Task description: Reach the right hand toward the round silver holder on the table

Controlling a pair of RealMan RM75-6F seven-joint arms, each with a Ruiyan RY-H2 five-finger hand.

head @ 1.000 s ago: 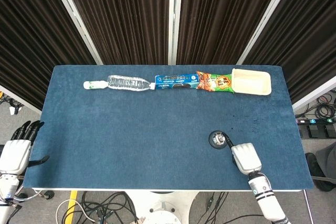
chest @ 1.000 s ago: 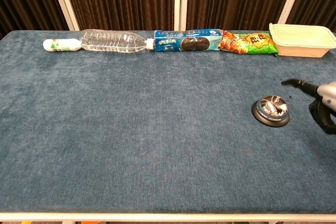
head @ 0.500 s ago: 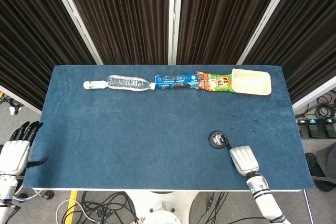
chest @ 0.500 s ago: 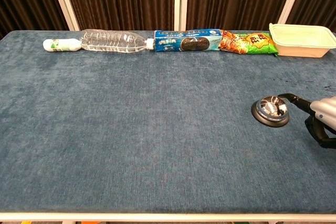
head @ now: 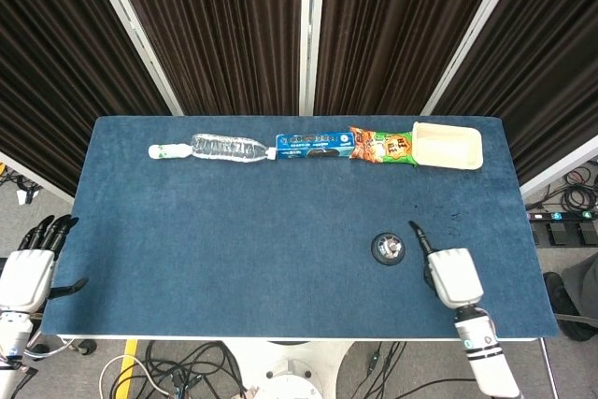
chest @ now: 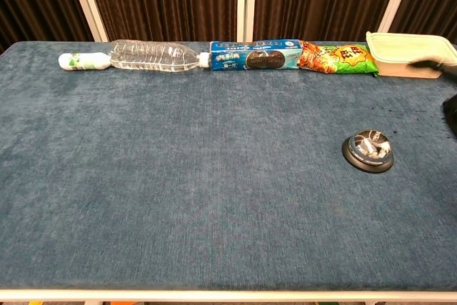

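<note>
— Where is the round silver holder [head: 389,249]?

— It sits on the blue surface [head: 234,240], toward my right half and nearer the front edge than the back. In the chest view it shows as a dark-rimmed disc with a shiny top.

— And your right hand [head: 454,277]?

— Just beside the holder, on its right and a little nearer the front edge, not touching it. One dark finger [head: 418,235] points up past the holder's right side. The others are hidden under the white back of the hand, so I cannot tell how my fingers lie there. The chest view catches only dark tips at the right border.

— The left hand [head: 28,268]?

— Far to the holder's left, off the surface edge, fingers apart and holding nothing.

— What else is near?

— Well behind the holder, along the back edge, lie a clear bottle [head: 224,149], a blue biscuit pack [head: 315,146], an orange snack bag [head: 382,148] and a pale tray [head: 448,146], in one row.
</note>
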